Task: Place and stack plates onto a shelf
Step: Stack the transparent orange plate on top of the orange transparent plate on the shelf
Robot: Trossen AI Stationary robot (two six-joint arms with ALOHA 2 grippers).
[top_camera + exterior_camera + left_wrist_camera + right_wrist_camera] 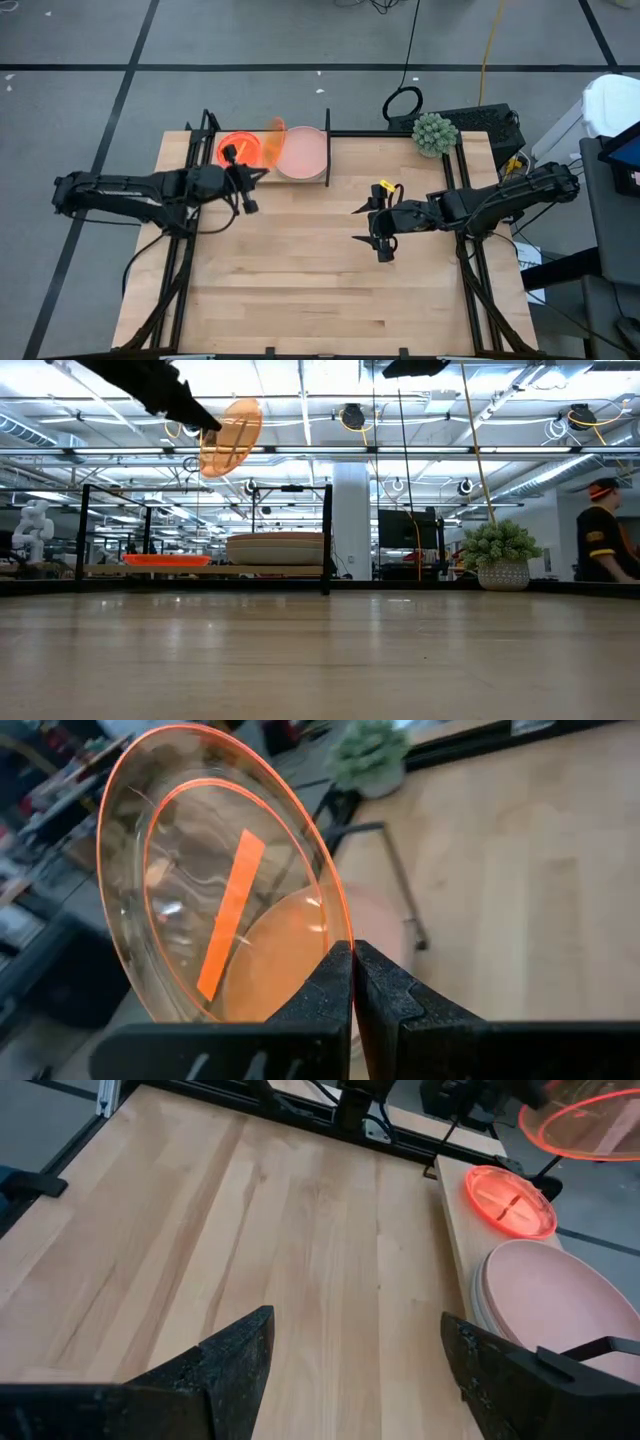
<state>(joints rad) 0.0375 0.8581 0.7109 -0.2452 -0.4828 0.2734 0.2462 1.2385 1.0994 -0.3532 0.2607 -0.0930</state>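
Holding: my left gripper point(262, 172) is clenched on the rim of a translucent orange plate point(274, 143), fingers point(330, 990) pressed together on its edge.
Orange plate: tilted steeply, almost on edge, raised in the air above the shelf; in the low view it hangs at the upper left of the frame, well above the plank.
Shelf point(327, 150): upper middle of the high view, at the table's far edge, a light-wood plank in a thin black frame with upright posts.
Neon plate point(237, 149): a translucent neon red-orange plate lying flat on the left part of the shelf, just beside the stack.
Stack point(302, 152): larger matte pale-pink plates piled on the right part of the shelf; the low view shows several layers, but I cannot count them.
Right gripper point(373, 225): released, my two fingers spread wide with nothing between them, over bare tabletop right of centre in the high view, well apart from the shelf.
Table point(300, 280): light wooden top, bare across the near half.
Plant point(435, 133): small green potted plant at the table's upper right corner.
Person point(608, 545): standing at the right edge of the low view, in the room behind the table.
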